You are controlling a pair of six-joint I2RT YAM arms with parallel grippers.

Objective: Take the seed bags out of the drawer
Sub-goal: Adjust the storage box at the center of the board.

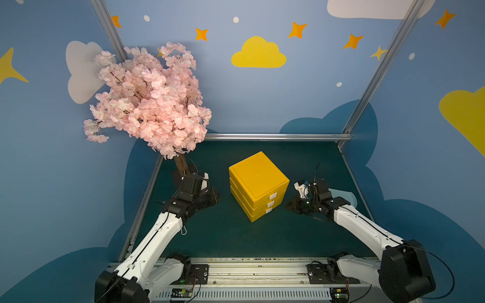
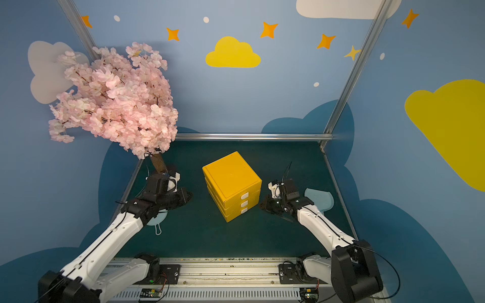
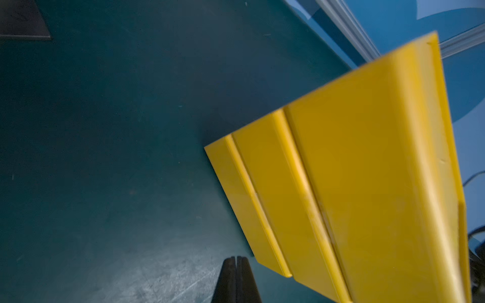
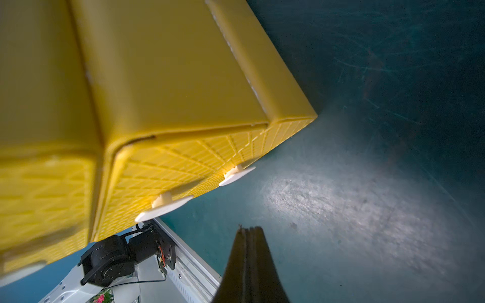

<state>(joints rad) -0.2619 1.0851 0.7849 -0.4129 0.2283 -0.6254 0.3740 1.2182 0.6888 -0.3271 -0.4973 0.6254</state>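
**Closed and empty-handed**

The left gripper (image 3: pixel 237 259) and right gripper (image 4: pixel 248 230) are pinched closed on nothing, low over the surface (image 1: pixel 225 236), flanking the yellow drawer unit (image 1: pixel 258 175). Its three drawers (image 1: pixel 265 203) sit pushed in; seed bags out of sight

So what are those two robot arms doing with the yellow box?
Nothing is being held yet. The yellow drawer box stands in the middle of the green table with all three drawers shut, so no seed bags show. The left gripper sits beside one side of it, the right gripper near the white handles, both shut and empty.
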